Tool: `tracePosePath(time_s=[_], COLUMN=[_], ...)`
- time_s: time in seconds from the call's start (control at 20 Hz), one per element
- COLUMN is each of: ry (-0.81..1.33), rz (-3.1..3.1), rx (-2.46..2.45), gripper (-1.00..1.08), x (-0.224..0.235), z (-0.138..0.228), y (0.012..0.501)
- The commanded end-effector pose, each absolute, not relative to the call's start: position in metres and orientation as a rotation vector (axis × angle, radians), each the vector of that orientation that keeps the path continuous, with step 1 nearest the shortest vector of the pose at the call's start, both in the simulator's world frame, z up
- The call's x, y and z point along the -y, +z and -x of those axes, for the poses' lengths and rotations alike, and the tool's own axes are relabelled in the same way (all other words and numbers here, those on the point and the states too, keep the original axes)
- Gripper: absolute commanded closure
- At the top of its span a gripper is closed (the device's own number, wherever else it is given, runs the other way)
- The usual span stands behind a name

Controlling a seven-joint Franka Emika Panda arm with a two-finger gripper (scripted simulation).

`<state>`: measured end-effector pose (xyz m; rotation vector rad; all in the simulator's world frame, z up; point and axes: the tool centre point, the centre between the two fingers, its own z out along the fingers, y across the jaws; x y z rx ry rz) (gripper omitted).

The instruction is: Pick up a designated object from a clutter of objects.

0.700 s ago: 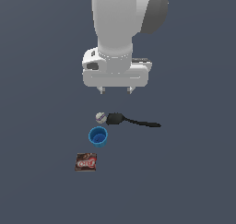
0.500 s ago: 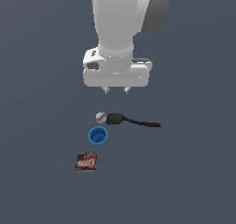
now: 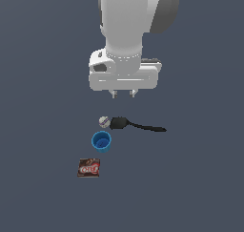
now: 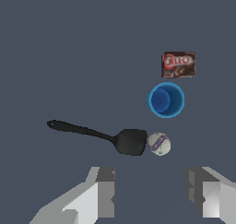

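The small bright blue round cup point(image 3: 101, 141) stands upright on the dark grey floor, open side up; it also shows in the wrist view point(image 4: 166, 100). A whitish ball point(image 3: 104, 121) with a purple mark lies just behind it, touching the head of a black long-handled tool point(image 3: 136, 125). A flat brown-red packet point(image 3: 89, 167) with white lettering lies in front of the cup. My gripper point(image 3: 122, 94) hangs well above the ball and tool, open and empty. Its fingers point(image 4: 106, 191) show wide apart in the wrist view.
The ball point(image 4: 159, 144), the black tool point(image 4: 99, 135) and the packet point(image 4: 178, 64) also show in the wrist view, close around the cup. The dark grey floor point(image 3: 200, 188) spreads around the four items.
The gripper has moved slightly toward the exterior view's right. The four items have not moved.
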<state>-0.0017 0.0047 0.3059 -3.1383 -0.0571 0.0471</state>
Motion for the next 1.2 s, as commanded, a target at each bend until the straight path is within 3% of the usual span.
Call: tracePosePath(time_s=[0.0, 0.55, 1.15], ry=[0.055, 0.157, 0.415], rz=[3.144, 3.187, 3.125], rx=[0.084, 0.416, 1.073], gripper=[-0.2, -0.2, -0.2], x=[-0.004, 0.007, 0.03], z=[0.0, -0.02, -0.055], y=[0.304, 0.277, 0.22])
